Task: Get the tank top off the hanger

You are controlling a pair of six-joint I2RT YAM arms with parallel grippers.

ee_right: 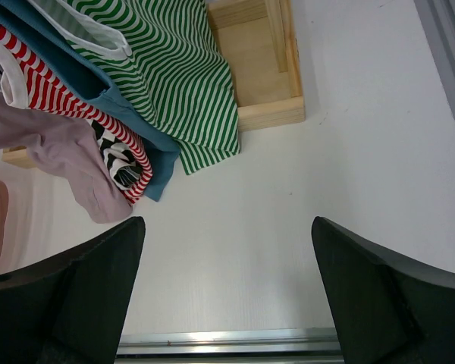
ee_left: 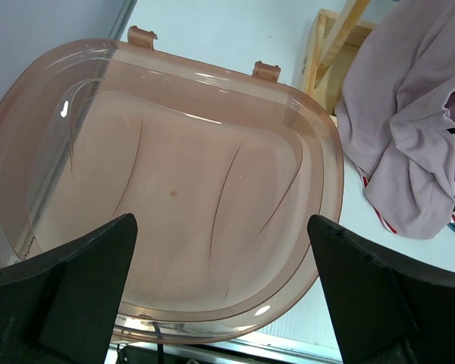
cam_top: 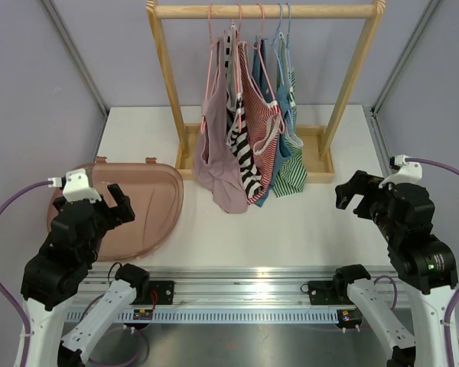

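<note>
Tank tops point(cam_top: 245, 130) hang straight down off the rack point(cam_top: 264, 11), ahead between both arms; left gripper point(cam_top: 113, 201) and right gripper point(cam_top: 353, 195) wide open, empty, well short

- Plain mauve tank top point(cam_top: 218, 164).
- Black-and-white striped top point(cam_top: 241, 149) (bold bands).
- Red-and-white striped top point(cam_top: 258, 122).
- Solid blue top point(ee_right: 161, 159).
- Green-and-white striped top point(ee_right: 174, 83).
- Translucent pink-brown bin point(cam_top: 149, 202).
- Pale wood rack point(cam_top: 260, 11).
</note>
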